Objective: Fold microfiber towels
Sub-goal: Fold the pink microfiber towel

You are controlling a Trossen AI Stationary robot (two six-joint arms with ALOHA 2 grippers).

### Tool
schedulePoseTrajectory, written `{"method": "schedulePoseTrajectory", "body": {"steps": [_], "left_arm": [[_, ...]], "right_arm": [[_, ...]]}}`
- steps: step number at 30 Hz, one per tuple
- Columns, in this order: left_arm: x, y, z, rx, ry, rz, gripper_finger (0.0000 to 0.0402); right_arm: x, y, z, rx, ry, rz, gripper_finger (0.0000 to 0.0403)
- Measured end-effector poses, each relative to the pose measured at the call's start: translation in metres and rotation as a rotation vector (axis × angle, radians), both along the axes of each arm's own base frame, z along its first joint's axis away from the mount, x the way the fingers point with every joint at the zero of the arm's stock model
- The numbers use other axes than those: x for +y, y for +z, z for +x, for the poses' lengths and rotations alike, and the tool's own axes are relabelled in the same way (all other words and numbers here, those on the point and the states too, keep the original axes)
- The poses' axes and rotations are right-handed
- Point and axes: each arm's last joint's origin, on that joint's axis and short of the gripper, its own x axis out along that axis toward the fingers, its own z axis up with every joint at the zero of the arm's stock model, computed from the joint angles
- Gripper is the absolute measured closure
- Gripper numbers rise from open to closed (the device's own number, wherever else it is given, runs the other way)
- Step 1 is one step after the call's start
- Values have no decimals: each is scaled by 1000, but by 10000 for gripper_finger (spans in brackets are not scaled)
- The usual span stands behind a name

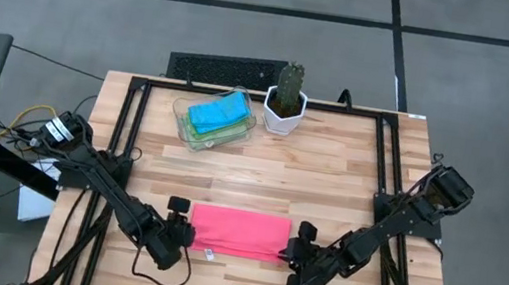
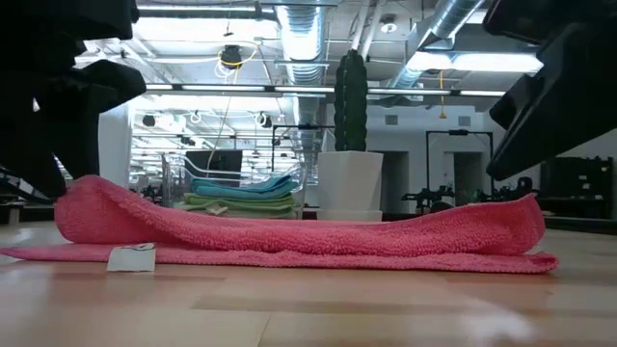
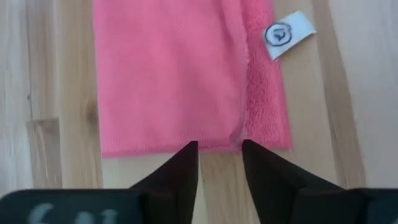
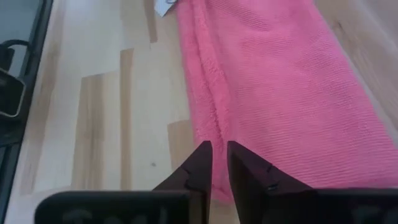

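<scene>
While the folded hot-pink microfiber towel (image 1: pixel 239 231) lies limp and light, both end effectors—left (image 3: pixel 219 163), right (image 4: pixel 219 163)—stand slightly parted, empty; they hover by its short ends.

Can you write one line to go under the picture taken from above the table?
Two robot grippers, left gripper and right gripper, sit at the ends of a folded pink towel.

No readable words, white tag (image 3: pixel 288 34) on pink towel (image 3: pixel 168 74) (only a round logo)
</scene>
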Motion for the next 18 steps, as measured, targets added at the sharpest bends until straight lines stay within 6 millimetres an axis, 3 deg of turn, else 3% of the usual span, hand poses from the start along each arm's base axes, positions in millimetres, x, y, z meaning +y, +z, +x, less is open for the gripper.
{"method": "schedulePoseTrajectory", "body": {"steps": [6, 13, 18], "left_arm": [[0, 7, 0, -5, 31, 4, 249], [5, 32, -1, -197, 51, 180, 254], [22, 8, 2, -161, 81, 144, 284]], "right_arm": [[-2, 1, 3, -9, -6, -2, 328], [-5, 12, 8, -111, -16, -59, 331], [-15, -2, 15, -25, -51, -35, 339]]}}
